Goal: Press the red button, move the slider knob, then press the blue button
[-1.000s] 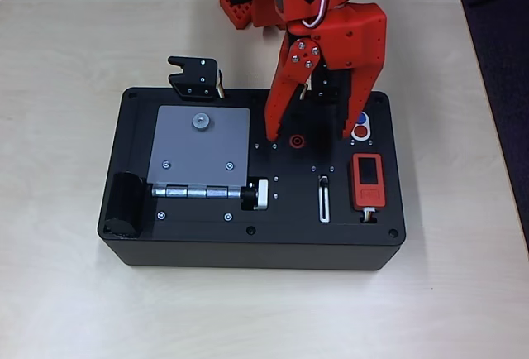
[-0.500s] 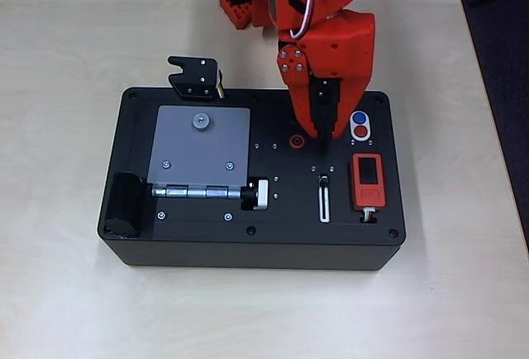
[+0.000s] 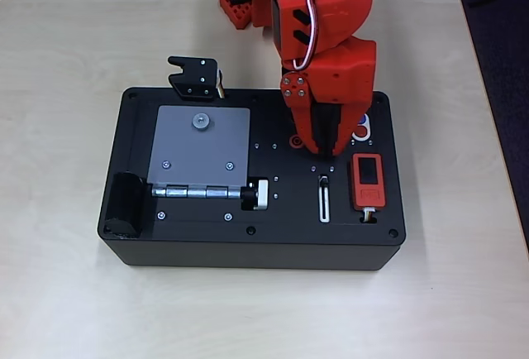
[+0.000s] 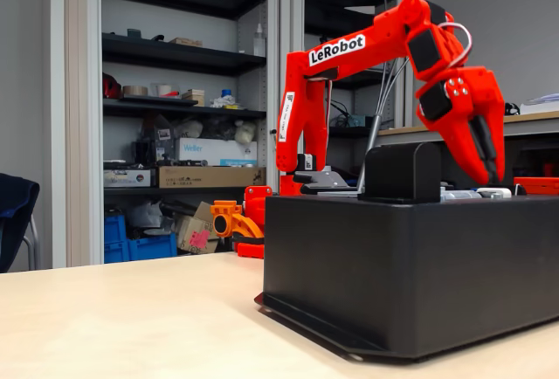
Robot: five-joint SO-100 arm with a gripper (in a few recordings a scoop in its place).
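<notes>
Since the earlier frames the pincer [image 3: 324,150] has closed from a wide spread and dropped lower down the picture, from beside the buttons toward the slot; its tips now sit together, clenched on nothing.

Pale wooden surface [image 3: 66,293] carries a black box [image 3: 207,247], seen low from the side in the fixed view [image 4: 410,274]. Red arm [image 3: 322,28] reaches over the box's far edge; in the fixed view [image 4: 349,51] it arches up and the pincer [image 4: 493,174] points down at the box top.

On the box, overhead view: grey hinged plate [image 3: 198,148] at left, orange-red block with dark screen [image 3: 368,181] at right, round knob [image 3: 258,194] on the plate.

Red ring socket [image 3: 295,139] peeks out just left of the pincer. Blue button [image 3: 364,118] and red button [image 3: 361,134] are partly covered by the pincer body, to the right of its tips. Slider knob [image 3: 324,180] sits at the top of its white-outlined slot [image 3: 324,203], just below the tips; contact cannot be told.
</notes>
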